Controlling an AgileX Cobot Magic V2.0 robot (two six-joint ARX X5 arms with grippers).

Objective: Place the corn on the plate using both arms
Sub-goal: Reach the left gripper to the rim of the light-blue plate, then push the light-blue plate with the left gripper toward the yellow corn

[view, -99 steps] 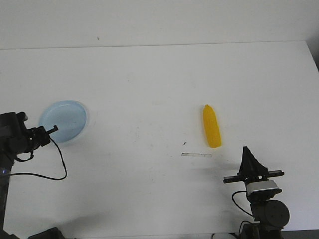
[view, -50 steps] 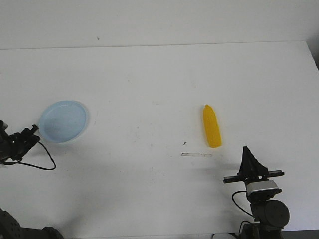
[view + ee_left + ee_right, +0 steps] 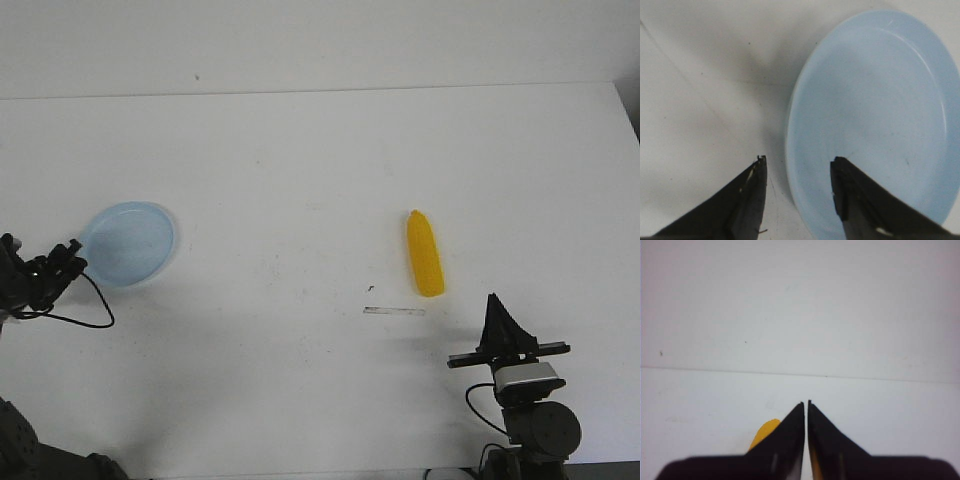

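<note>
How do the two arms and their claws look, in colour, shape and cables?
Both are black. The left claw has two pointed, wedge-shaped fingers and a thin black cable looping beside it. The right claw tapers to a point, above a grey-white block and round grey base.

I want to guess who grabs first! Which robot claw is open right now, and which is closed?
The left gripper is open, its fingers straddling the rim of the blue plate. The right gripper is shut, fingertips together, holding nothing.
</note>
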